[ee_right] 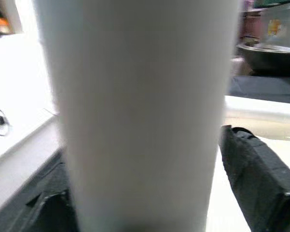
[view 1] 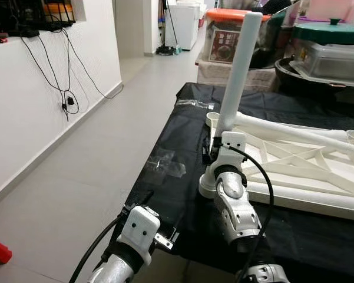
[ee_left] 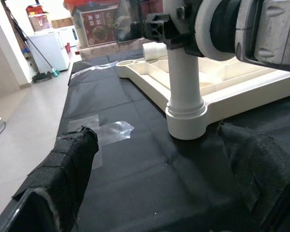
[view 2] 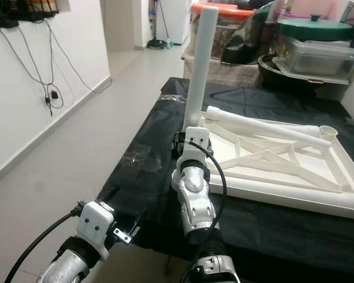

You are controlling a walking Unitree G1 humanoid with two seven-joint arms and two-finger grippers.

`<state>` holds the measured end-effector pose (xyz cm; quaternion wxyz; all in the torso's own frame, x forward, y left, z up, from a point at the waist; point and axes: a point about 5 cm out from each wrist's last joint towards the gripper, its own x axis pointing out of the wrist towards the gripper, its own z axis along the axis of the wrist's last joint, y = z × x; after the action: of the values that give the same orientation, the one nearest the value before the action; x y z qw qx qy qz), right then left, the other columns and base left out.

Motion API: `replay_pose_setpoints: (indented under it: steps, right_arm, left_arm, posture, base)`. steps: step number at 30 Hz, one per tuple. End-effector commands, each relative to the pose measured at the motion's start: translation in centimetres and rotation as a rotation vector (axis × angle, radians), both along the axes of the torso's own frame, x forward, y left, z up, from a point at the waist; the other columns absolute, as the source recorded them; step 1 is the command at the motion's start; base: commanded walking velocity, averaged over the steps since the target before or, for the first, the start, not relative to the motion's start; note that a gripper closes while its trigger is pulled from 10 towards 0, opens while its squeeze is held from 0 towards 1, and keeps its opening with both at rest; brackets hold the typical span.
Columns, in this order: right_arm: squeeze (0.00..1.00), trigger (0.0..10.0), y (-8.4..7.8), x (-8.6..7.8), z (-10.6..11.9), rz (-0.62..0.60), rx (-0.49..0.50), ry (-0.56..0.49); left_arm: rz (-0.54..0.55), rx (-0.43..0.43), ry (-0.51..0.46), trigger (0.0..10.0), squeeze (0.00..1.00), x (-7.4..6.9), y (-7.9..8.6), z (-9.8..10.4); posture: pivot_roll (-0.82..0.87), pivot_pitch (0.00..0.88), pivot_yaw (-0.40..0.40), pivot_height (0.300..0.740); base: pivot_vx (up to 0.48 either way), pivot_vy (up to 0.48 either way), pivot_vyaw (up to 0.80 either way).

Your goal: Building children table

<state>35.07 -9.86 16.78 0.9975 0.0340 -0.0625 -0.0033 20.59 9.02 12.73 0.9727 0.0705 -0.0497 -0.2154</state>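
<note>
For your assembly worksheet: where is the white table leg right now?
The white table leg stands upright in the near-left corner socket of the upturned tabletop on the black cloth, with the right gripper around its lower part.

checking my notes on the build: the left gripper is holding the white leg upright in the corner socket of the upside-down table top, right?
Not quite: it is the right gripper that holds the white leg upright in the corner socket of the table top. The left eye view shows this. The left gripper hangs open over the black cloth near the socket, holding nothing.
</note>
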Motion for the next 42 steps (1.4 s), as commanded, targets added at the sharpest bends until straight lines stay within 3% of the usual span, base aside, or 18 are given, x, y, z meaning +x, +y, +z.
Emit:
replay_pose_setpoints:
  steps: [1, 4, 5, 9, 11, 12, 13, 15, 17, 19, 22, 23, 24, 25, 37, 39, 40, 42]
  right_arm:
    - [0.00, 10.0, 2.3, -0.3, -0.4, 0.163, 0.052, -0.004]
    - [0.00, 10.0, 1.8, 0.4, -0.2, 0.316, 0.028, 0.007]
    - [0.00, 10.0, 1.5, 0.8, -0.4, 0.457, 0.005, 0.048]
    - [0.00, 10.0, 1.2, 0.9, -0.5, 0.545, -0.005, 0.076]
    - [0.00, 10.0, 1.2, 0.7, -0.7, 0.823, -0.042, 0.131]
    - [0.00, 10.0, 1.2, 0.7, -0.7, 0.823, -0.042, 0.131]
    - [0.00, 10.0, 1.6, 0.4, -0.7, 0.968, -0.050, 0.156]
    - [0.00, 10.0, 2.1, 0.1, -0.7, 1.106, -0.069, 0.178]
    - [0.00, 10.0, 2.1, 0.1, -0.7, 1.106, -0.069, 0.178]
    - [0.00, 10.0, 2.8, -0.1, -0.8, 1.272, -0.105, 0.216]
    - [0.00, 10.0, 3.2, 0.0, -0.8, 1.325, -0.128, 0.235]
    - [0.00, 9.3, 3.2, 0.2, -0.8, 1.339, -0.127, 0.246]
    - [0.00, 2.0, 3.3, 0.3, -0.8, 1.338, -0.124, 0.249]
    - [0.00, 0.0, 3.3, 0.4, -0.8, 1.339, -0.119, 0.257]
    - [0.00, 0.0, 2.3, 1.8, -0.5, 1.044, -0.077, 0.169]
    - [0.00, 0.0, 0.3, 2.8, -0.6, 0.607, -0.034, 0.137]
    - [0.00, 0.0, 0.3, 2.8, -0.6, 0.607, -0.034, 0.137]
    - [0.00, 0.0, -1.7, 2.8, -1.1, 0.259, -0.014, 0.141]
  left_arm:
    - [-0.003, 0.008, 0.009, 10.0, 0.00, -0.1, 0.0, -0.2]
    - [-0.005, 0.008, 0.009, 10.0, 0.00, 0.0, 0.0, -0.2]
    - [-0.005, 0.008, 0.008, 10.0, 0.00, 0.0, 0.0, -0.2]
    - [-0.005, 0.008, 0.007, 10.0, 0.00, -0.1, -0.1, -0.2]
    - [-0.004, 0.009, 0.006, 10.0, 0.00, -0.1, 0.0, -0.2]
    - [-0.004, 0.009, 0.006, 10.0, 0.00, -0.1, 0.0, -0.2]
    - [-0.003, 0.009, 0.006, 10.0, 0.00, -0.1, 0.0, -0.2]
    - [-0.002, 0.010, 0.006, 10.0, 0.00, -0.1, 0.0, -0.2]
    - [-0.002, 0.010, 0.006, 10.0, 0.00, -0.1, 0.0, -0.2]
    - [0.001, 0.011, 0.005, 10.0, 0.00, -0.2, 0.0, -0.2]
    - [0.005, 0.011, 0.005, 10.0, 0.00, -0.2, 0.1, -0.1]
    - [0.006, 0.011, 0.005, 10.0, 0.00, -0.2, 0.0, -0.1]
    - [0.007, 0.011, 0.005, 10.0, 0.00, -0.2, 0.0, -0.1]
    - [0.007, 0.010, 0.006, 10.0, 0.00, -0.2, 0.0, -0.1]
    - [0.009, 0.007, 0.006, 10.0, 0.00, -0.1, 0.0, -0.1]
    - [0.005, 0.007, 0.007, 10.0, 0.00, 0.0, 0.0, -0.1]
    - [0.005, 0.007, 0.007, 10.0, 0.00, 0.0, 0.0, -0.1]
    - [0.002, 0.007, 0.008, 10.0, 0.00, 0.1, 0.0, -0.1]
  posture:
    - [0.12, 0.000, -0.055, 0.740]
    - [0.11, 0.000, -0.053, 0.740]
    - [0.12, 0.000, -0.053, 0.740]
    - [0.12, 0.000, -0.053, 0.740]
    - [0.12, 0.000, -0.053, 0.740]
    - [0.12, 0.000, -0.053, 0.740]
    - [0.13, 0.000, -0.060, 0.740]
    - [0.13, 0.000, -0.061, 0.740]
    - [0.13, 0.000, -0.061, 0.740]
    - [0.14, 0.000, -0.063, 0.740]
    - [0.14, 0.000, -0.064, 0.740]
    - [0.14, 0.000, -0.066, 0.740]
    - [0.14, 0.000, -0.066, 0.740]
    - [0.14, 0.000, -0.066, 0.740]
    - [0.13, 0.000, -0.065, 0.740]
    - [0.12, 0.000, -0.059, 0.740]
    - [0.12, 0.000, -0.059, 0.740]
    - [0.12, 0.000, -0.054, 0.740]
  base:
    - [0.000, 0.000, 0.00]
    - [0.000, 0.000, 0.00]
    - [0.000, 0.000, 0.00]
    - [0.000, 0.000, 0.00]
    - [0.000, 0.000, 0.00]
    - [0.000, 0.000, 0.00]
    - [0.000, 0.000, 0.00]
    - [0.000, 0.000, 0.00]
    - [0.000, 0.000, 0.00]
    - [0.000, 0.000, 0.00]
    - [0.000, 0.000, 0.00]
    - [0.000, 0.000, 0.00]
    - [0.000, 0.000, 0.00]
    - [0.000, 0.000, 0.00]
    - [0.000, 0.000, 0.00]
    - [0.000, 0.000, 0.00]
    - [0.000, 0.000, 0.00]
    - [0.000, 0.000, 0.00]
